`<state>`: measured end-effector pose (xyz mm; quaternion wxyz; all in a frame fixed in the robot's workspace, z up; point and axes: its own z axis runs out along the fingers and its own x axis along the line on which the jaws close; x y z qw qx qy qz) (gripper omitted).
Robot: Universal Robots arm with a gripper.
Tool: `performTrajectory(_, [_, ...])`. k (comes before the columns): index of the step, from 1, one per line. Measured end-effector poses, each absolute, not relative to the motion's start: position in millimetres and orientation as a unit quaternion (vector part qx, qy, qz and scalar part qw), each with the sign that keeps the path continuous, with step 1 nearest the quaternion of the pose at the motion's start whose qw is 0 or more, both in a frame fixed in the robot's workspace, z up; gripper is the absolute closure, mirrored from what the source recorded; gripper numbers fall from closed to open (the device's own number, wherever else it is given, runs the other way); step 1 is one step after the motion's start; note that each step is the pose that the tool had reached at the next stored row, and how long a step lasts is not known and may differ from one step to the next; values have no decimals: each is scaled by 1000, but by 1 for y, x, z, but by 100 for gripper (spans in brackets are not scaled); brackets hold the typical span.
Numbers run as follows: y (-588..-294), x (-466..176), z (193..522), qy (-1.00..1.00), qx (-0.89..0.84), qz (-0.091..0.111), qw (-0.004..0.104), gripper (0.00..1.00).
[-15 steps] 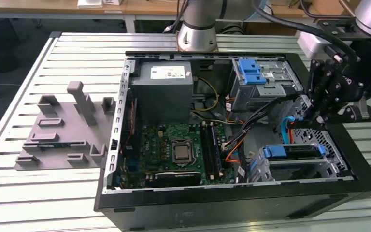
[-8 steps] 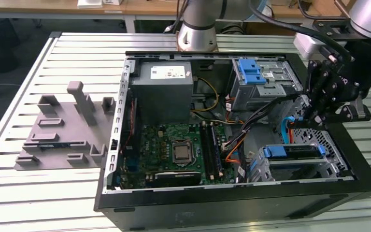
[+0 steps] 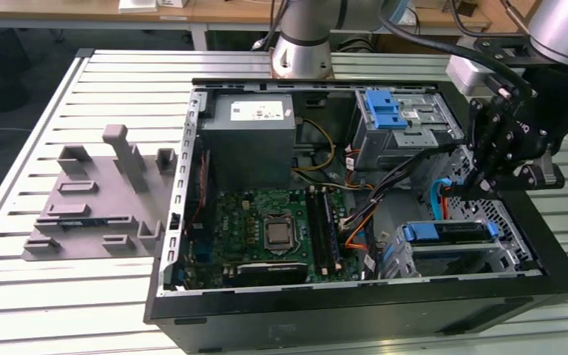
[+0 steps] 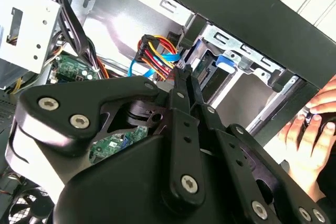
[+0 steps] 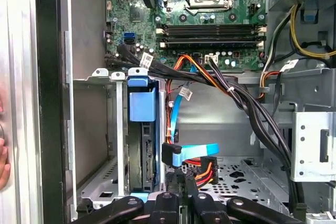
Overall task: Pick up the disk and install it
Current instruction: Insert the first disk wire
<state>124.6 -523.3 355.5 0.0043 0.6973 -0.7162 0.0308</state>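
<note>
The disk (image 3: 448,233) sits in the lower drive cage at the front corner of the open computer case, on the exterior view's right. Its blue bracket handle (image 5: 142,100) faces the inside of the case, and its dark edge (image 5: 147,156) shows below the handle. The blue handle (image 4: 227,59) also shows past the fingers in the second wrist view. My gripper (image 3: 461,192) hangs inside the case just beside the cage, apart from the disk. Its jaws are together in both wrist views, with the tips (image 5: 181,183) right by the blue data cable (image 5: 184,155) and a red-yellow-black power plug (image 5: 202,171).
A grey power-supply box (image 3: 254,122) and a motherboard (image 3: 274,229) fill the case's other half. An upper metal bay with a blue latch (image 3: 383,111) stands at the back. Thick black cables (image 5: 236,95) cross beside the cage. A person's hand (image 4: 310,129) rests outside the case wall. A grey fixture (image 3: 97,200) lies on the table.
</note>
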Motion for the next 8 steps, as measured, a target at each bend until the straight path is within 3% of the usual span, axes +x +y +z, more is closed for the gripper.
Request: performTrajectory(8, [-526, 125, 351, -717, 697, 30, 5, 84])
